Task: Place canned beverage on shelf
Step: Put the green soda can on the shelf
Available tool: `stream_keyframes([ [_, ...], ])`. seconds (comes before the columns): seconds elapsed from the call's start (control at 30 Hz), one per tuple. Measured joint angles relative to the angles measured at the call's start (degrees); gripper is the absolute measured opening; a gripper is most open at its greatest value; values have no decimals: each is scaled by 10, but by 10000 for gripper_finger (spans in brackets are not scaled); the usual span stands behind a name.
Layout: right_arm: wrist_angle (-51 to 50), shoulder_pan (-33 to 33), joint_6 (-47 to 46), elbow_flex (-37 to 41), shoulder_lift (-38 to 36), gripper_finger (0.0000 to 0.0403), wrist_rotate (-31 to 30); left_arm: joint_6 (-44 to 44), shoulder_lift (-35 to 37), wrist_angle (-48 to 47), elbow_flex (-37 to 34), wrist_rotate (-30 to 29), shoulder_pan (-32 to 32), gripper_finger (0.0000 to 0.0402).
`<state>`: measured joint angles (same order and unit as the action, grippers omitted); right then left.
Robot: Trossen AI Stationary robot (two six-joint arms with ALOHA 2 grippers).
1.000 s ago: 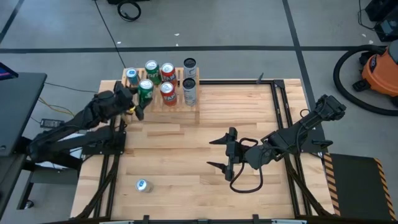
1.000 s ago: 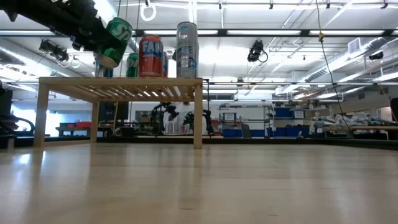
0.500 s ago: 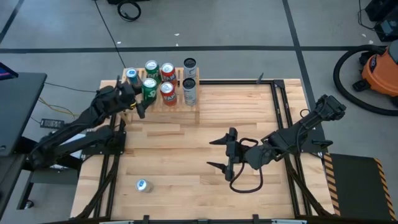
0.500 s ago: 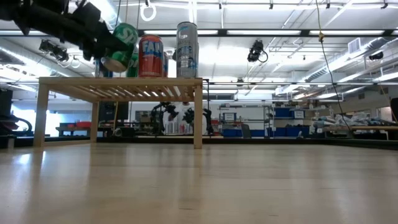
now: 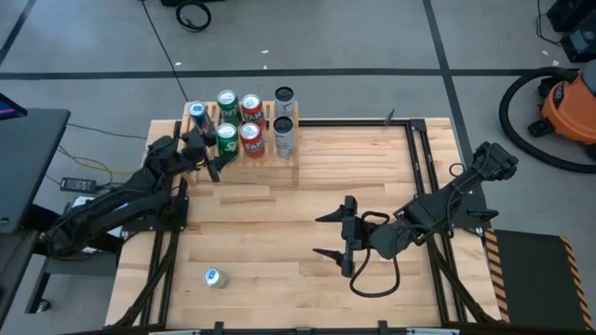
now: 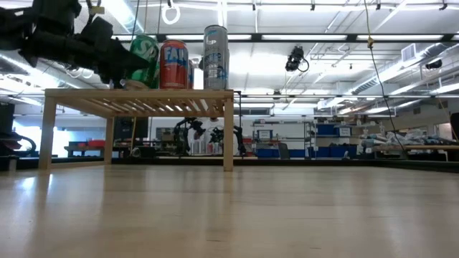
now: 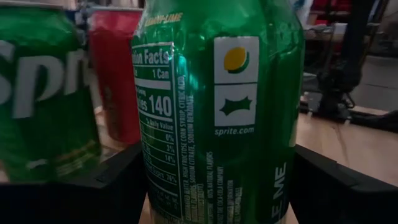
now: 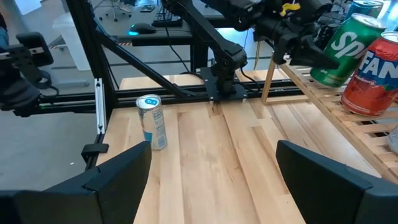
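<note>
Left pincer [image 5: 207,156] clenched on a green can [image 5: 226,140], carried at the front edge of the shelf [image 5: 289,171]; right pincer [image 5: 332,236] released and idle over the desk [image 5: 279,242], well apart from the shelf. In the low view the green can [image 6: 145,62] sits just beside a red can [image 6: 173,64] already standing on the shelf [image 6: 136,97]. Its long axis is close to upright but tipped slightly, with the pincer gripping it from the side away from the red can. Whether its base touches the slats cannot be told. The left wrist view shows the held can [image 7: 217,112] filling the space between the two dark fingers [image 7: 339,190], with another green can [image 7: 46,93] and a red one behind it. The governing relation: the free slot lies directly under the can, so the move appears to call for righting the axis and lowering. Other cans on the shelf include a silver can [image 6: 215,57] at the end farthest from the left pincer. One further blue-and-silver can [image 5: 213,277] remains on the desk, far from the shelf, and shows standing in the right wrist view [image 8: 151,121].
</note>
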<state>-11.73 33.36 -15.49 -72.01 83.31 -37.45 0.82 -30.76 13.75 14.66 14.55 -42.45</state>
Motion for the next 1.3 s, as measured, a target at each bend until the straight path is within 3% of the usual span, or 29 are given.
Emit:
stream_keyframes([
  [0.27, 0, 0, 0, 0, 0, 355, 0, 3, 0, 136, -69, 43, -36, 307],
  [0.57, 0, 0, 1, 0, 0, 355, 0, 0, 0, 158, -76, 60, -66, 307],
  [1.3, 0, -1, 2, 0, 0, 355, 0, 0, -51, 176, -73, 47, -66, 317],
])
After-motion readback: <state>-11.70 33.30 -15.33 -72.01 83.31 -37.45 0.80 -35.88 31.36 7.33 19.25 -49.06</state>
